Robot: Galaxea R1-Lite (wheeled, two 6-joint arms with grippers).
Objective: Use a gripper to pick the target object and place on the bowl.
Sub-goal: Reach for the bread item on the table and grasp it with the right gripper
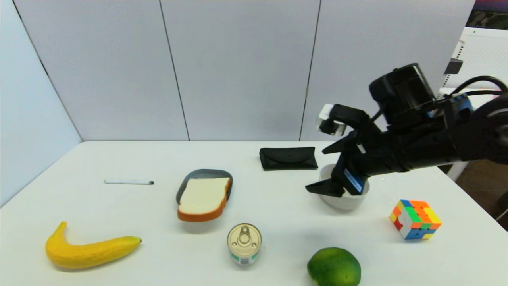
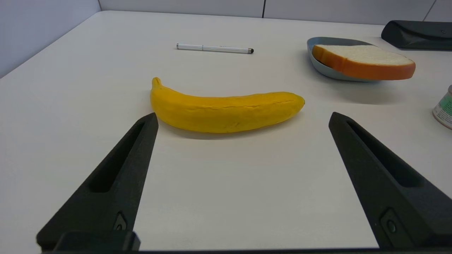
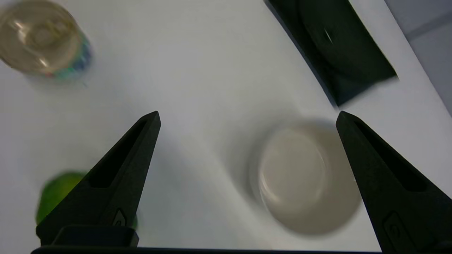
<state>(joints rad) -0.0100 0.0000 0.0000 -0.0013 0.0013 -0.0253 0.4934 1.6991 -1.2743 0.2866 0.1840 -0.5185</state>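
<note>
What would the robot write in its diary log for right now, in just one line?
right gripper: open, empty, above off-white round bowl | white toast slice with orange-brown crust: on grey plate | left gripper: open, near yellow banana

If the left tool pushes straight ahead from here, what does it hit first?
Hard to say: the first thing in line is the banana, lying crosswise just ahead of the open left tool on the table. The tool is raised, but how high is unclear; it might pass over.

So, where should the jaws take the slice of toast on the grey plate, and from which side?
Probably the near, orange-brown crust end of the white toast slice: it overhangs the flat grey plate toward the robot. The open right gripper could come from above and close across the slice's two side edges.
</note>
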